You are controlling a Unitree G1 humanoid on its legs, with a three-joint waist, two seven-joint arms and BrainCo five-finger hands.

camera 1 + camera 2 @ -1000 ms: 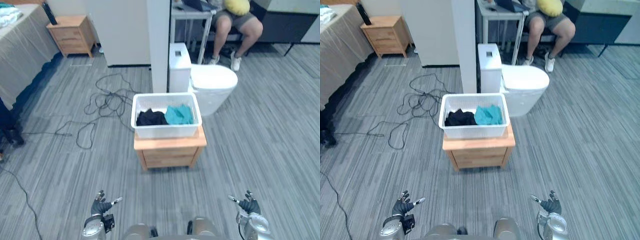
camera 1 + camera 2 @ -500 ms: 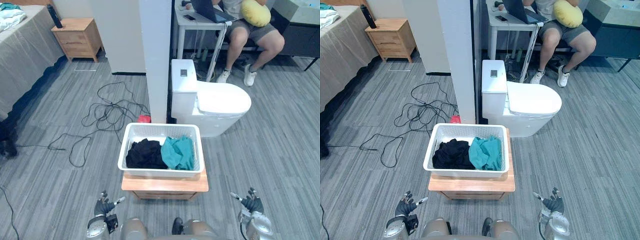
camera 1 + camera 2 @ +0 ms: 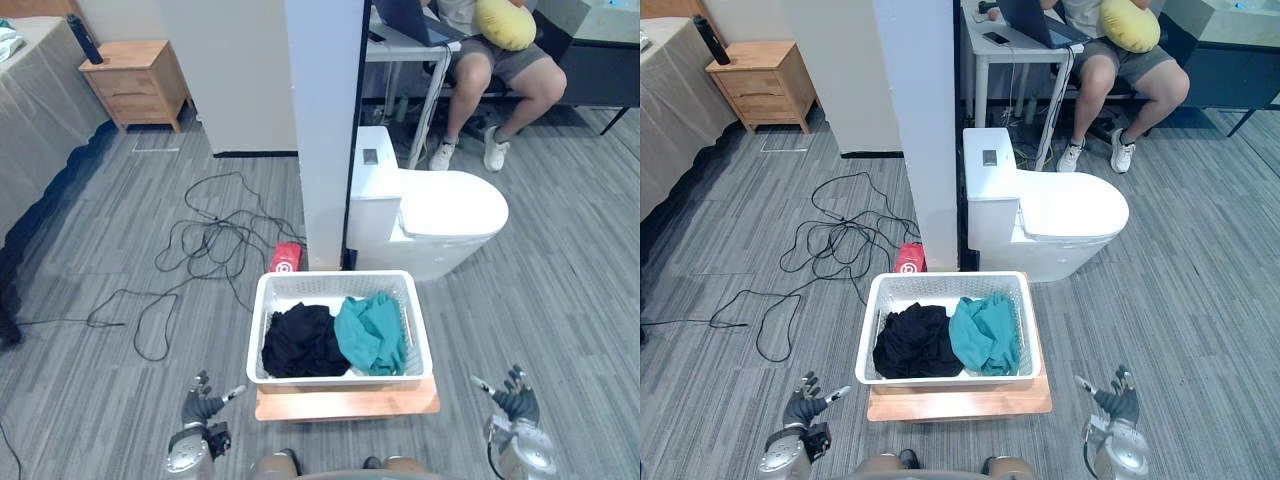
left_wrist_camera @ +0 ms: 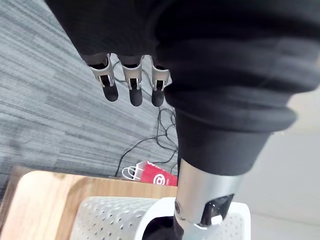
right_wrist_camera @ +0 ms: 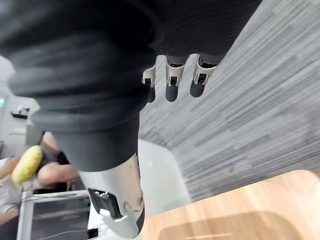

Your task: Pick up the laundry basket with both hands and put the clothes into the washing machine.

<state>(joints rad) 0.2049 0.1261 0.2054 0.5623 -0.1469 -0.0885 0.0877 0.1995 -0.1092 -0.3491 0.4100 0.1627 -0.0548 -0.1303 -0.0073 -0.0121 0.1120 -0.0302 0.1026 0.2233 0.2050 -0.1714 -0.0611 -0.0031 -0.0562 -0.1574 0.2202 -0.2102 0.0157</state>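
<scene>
On the low wooden worktop (image 3: pixel 345 403) ahead, the laundry basket (image 3: pixel 338 381) of clothes (image 3: pixel 368 335) is sitting untouched while the left hand (image 3: pixel 203 408) and right hand (image 3: pixel 515 405) are hovering open-fingered either side, apparently readying a two-handed lift.

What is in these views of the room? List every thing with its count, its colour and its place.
laundry basket: one, white, on the low table in front of the robot
black garment: one, in the left half of the basket
teal garment: one, in the right half of the basket
low table: one, light wood, under the basket
red bag: one, on the floor behind the basket
pillar: one, white, right of the bag
toilet: one, white, lid shut, right of the pillar
nightstand: one, light wood, far left
bottle: one, dark, on the nightstand
person: one, seated, far right
cushion: one, yellow, on the person's lap
left hand: open, left of the table
right hand: open, right of the table
</scene>
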